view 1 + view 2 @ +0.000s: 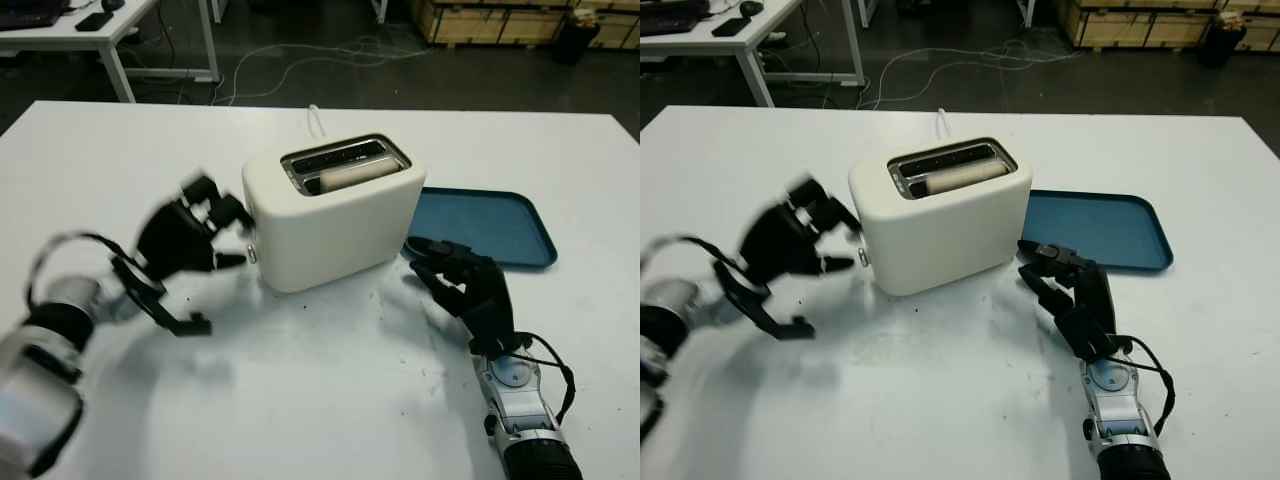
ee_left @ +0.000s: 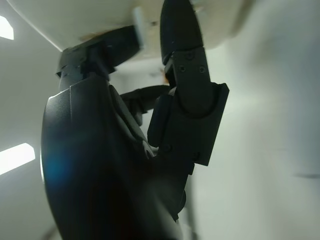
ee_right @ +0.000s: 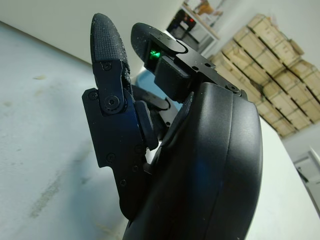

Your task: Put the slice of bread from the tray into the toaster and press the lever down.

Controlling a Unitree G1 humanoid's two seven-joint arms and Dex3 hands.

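In the middle of the white table (image 1: 300,400) sits the cream toaster (image 1: 335,215), and the slice of bread (image 1: 352,173) is already down in its near slot with just the pale top edge poking up; the blue tray (image 1: 500,225) just beside the toaster on the robot's right has nothing on it, so the bread half looks done and the lever (image 1: 252,253) is what's left, i'd say; the left hand (image 1: 195,235) is right up at the end face of the toaster where that little lever sticks out, holding nothing, and from the left wrist view its fingers (image 2: 182,55) reach up against the toaster's shell, but whether one is actually on the lever i honestly can't tell; the right hand (image 1: 465,285) sits near the toaster's front corner, between it and the tray, holding nothing, open; on handling: the lever looks like a small stiff nub, smooth plastic probably, so a fingertip could slide off it; my guess is it wants one finger on top and a straight push down along the slot rather than any pinch; the toaster itself seems light and the table is slick, so a hard shove could tip or skid it; the bread is soft and crumbly but it's tucked in, so best left alone.
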